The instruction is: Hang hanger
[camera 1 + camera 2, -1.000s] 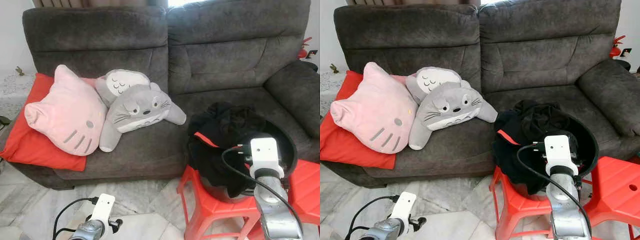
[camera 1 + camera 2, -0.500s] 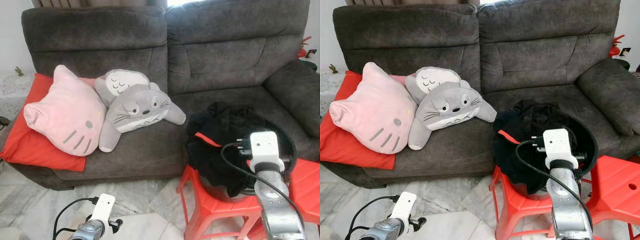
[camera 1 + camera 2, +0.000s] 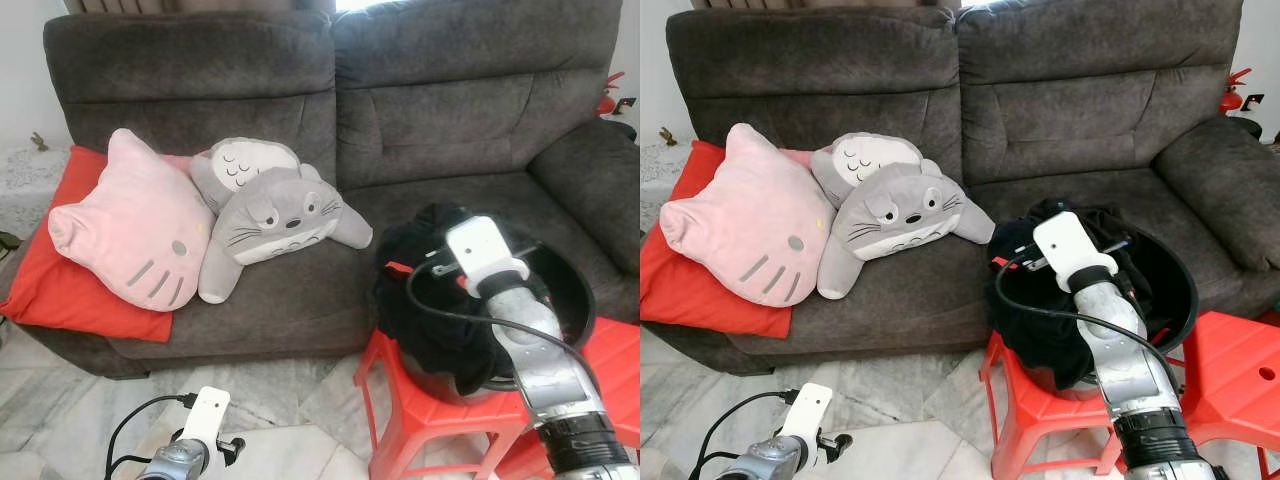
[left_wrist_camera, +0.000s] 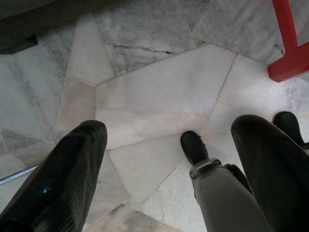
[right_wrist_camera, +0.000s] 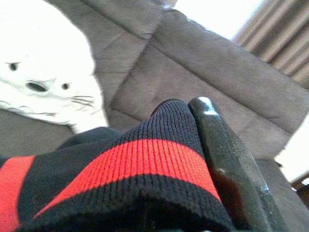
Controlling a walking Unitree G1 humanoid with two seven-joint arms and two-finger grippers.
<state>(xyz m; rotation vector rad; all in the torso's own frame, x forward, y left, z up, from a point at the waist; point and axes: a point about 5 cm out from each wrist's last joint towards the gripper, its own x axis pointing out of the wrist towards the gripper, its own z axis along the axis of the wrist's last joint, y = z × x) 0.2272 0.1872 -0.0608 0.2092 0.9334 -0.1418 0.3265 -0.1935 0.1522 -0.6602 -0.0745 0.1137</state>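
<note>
Left wrist view: the left gripper [image 4: 164, 159] hangs idle, fingers spread above the marble floor [image 4: 154, 92]. To its right, the right gripper [image 5: 193, 159] is clamped on a black garment with red stripes [image 5: 130, 164], raised over the black basin [image 3: 575, 290]. I can't make out a hanger. The thin knit edge could slip free, or drag the pile out.

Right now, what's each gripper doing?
Left gripper: open, hanging idle over the marble floor, holding nothing.
Right gripper: at the black basin, closed on the black garment with a red stripe.
</note>
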